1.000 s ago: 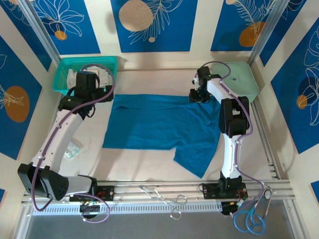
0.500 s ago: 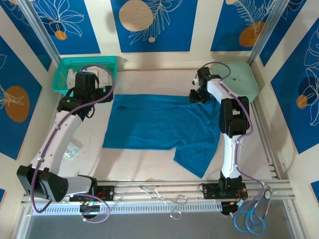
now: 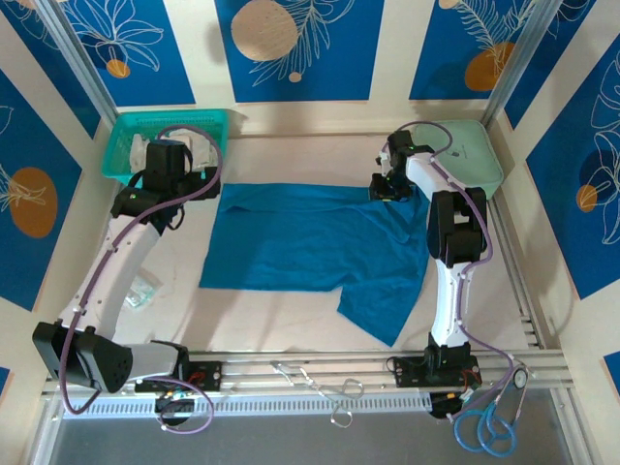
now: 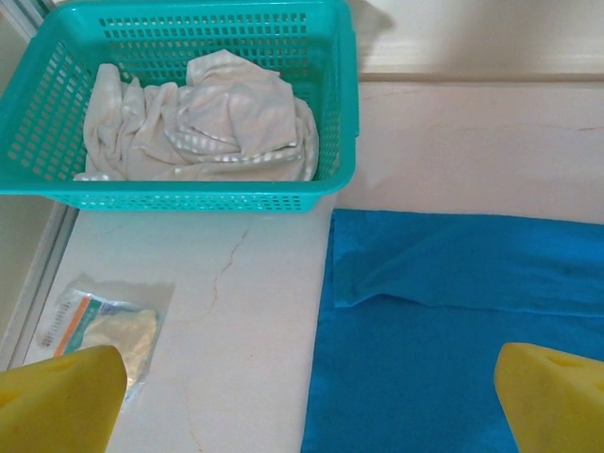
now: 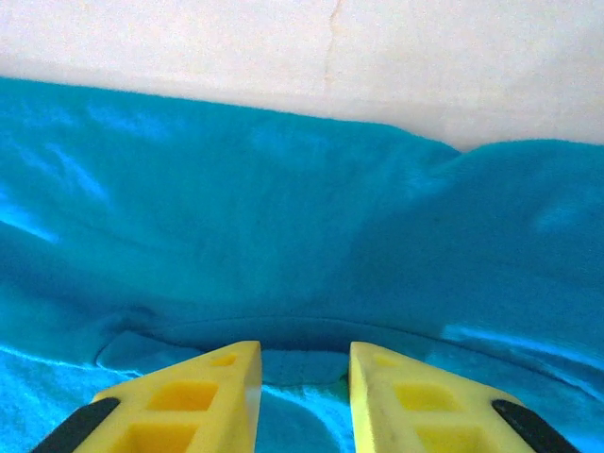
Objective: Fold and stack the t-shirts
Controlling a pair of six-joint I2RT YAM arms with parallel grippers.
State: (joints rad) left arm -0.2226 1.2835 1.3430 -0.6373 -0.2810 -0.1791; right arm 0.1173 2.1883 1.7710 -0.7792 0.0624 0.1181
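The right pincer point(image 5: 304, 351), jaws narrowed with any grip impossible to confirm, sat at the far right corner of the t-shirt point(image 3: 310, 242) spread on the tabletop point(image 3: 271, 312), while the left pincer point(image 4: 307, 382) hovered wide open above its far left corner.

T-shirt point(image 3: 310, 242) mid-table, basket point(image 3: 114, 147) behind-left, cloth point(image 4: 208, 113) inside, possibly a packet point(image 4: 99, 326) nearer
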